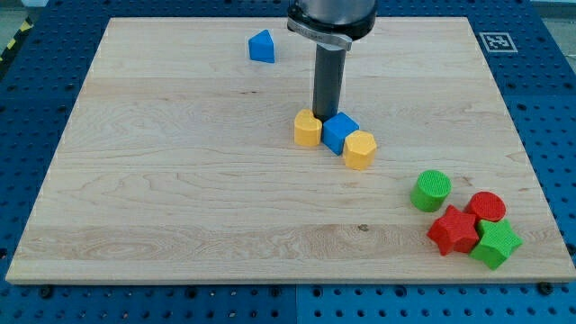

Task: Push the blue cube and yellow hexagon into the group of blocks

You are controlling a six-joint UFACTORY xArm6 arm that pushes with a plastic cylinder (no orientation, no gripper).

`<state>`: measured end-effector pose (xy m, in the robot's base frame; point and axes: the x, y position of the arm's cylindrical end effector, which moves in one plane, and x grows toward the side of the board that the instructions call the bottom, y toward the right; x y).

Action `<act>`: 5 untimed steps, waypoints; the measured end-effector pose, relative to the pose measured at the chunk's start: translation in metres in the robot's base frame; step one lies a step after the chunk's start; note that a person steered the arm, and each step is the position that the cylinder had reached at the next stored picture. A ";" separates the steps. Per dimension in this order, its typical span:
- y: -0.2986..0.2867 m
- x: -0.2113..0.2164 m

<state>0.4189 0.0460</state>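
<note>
The blue cube (338, 132) sits near the board's middle, between two yellow blocks. A yellow hexagon (360, 149) touches its lower right side. A second yellow block (308, 129) touches its left side. My tip (325, 115) stands just beside the blue cube, at the seam between it and the left yellow block. The group of blocks lies at the view's lower right: a green cylinder (432, 190), a red cylinder (487, 207), a red star (454, 230) and a green star (496, 243).
A blue triangular block (262, 47) lies alone near the view's top, left of the arm. The wooden board (180, 198) ends close to the lower-right group, with blue perforated table around it.
</note>
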 end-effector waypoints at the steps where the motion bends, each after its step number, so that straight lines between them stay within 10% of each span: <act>1: 0.033 0.002; 5: 0.085 0.017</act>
<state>0.4355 0.1309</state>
